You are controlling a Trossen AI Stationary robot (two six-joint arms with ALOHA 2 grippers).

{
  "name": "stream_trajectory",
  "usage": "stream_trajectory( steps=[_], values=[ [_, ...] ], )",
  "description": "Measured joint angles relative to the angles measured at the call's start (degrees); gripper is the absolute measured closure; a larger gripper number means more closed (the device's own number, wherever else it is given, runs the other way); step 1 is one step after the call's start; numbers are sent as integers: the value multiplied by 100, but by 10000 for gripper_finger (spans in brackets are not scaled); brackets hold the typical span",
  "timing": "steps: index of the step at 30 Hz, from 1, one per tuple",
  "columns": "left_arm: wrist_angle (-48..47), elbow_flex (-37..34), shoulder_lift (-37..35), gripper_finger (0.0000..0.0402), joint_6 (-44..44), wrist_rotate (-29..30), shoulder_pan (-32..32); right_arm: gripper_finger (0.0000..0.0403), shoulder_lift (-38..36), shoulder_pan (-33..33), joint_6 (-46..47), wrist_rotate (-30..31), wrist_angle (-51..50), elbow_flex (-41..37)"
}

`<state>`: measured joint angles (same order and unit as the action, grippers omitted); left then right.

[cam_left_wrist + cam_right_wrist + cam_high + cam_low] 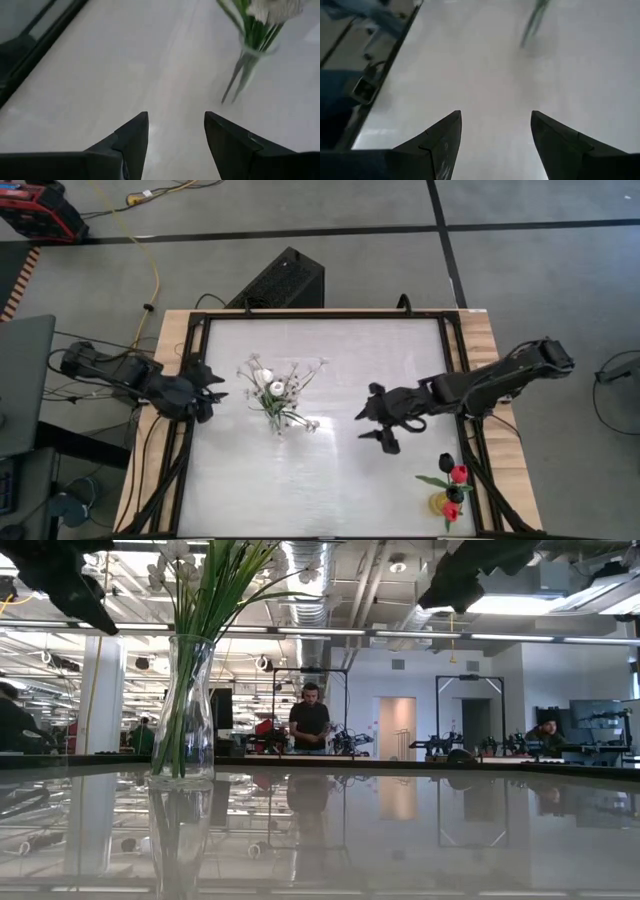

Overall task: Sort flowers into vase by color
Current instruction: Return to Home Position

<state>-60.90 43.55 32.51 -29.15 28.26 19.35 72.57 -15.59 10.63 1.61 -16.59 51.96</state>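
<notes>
Where your white flowers (275, 388) are standing: in the clear vase (185, 710), left of the middle of the tabletop (330, 480), stems fanning out above its rim.
Left gripper (176, 116): hovering over the left edge near that vase, fingers spread apart, gripping nothing.
Right gripper (496, 113): hanging above the tabletop right of centre, fingers parted, carrying nothing.
Red flowers (458, 473): sitting with two near-black ones (446, 463) in a yellowish vase (440, 502) at the right edge's corner that is showing lowest in your high view.
</notes>
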Motion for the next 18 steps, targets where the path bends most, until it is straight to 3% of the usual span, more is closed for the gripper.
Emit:
stream_trajectory(
  steps=[5,12,18],
  values=[
    [1662,-899,-962,220,452,-50,-17,138,-446,37,-262,699,-225,0],
    [4814,-2091,-1398,220,2247,-186,-49,138,-1009,768,-587,734,-459,0],
    [5558,-2287,-1408,220,3340,262,-146,138,-1362,1671,-1056,631,-403,0]
  ],
)
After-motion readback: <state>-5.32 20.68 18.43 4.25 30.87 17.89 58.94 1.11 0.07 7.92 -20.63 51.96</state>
